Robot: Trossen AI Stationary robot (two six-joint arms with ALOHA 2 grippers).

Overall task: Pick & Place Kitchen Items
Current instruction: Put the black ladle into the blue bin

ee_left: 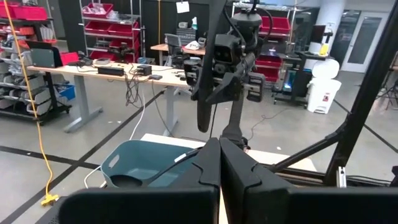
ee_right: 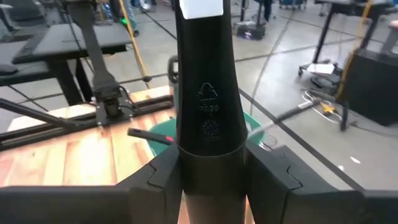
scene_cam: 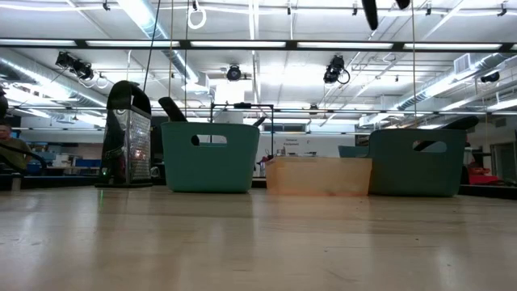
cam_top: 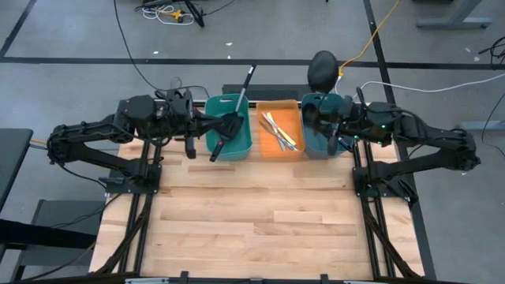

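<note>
The wooden table (cam_top: 252, 213) is lying bare across its near half, while three bins are sitting in a row along its far edge. The left teal bin (cam_top: 230, 136) is holding a long black utensil handle (cam_top: 246, 85) that is sticking out over its far rim toward the floor beyond. The orange bin (cam_top: 282, 132) is standing in the middle, close to its neighbours on both sides, and a bundle of thin yellow and white sticks (cam_top: 278, 128) is lying slantwise in it. The right teal bin (cam_top: 322, 136) is sitting under the right arm.

The left gripper (cam_top: 223, 128) is reaching in from the left and hovering over the left teal bin, its two fingers pressed together with nothing between them.

The right gripper (ee_right: 210, 163) is hanging above the right teal bin and pinching the thick black handle of a ladle (ee_right: 209, 93), which is rising straight up between its fingers; from above, the ladle's rounded bowl is showing just beyond the bin's far edge.

A black box grater (scene_cam: 129, 134) is standing upright just left of the left teal bin.
</note>
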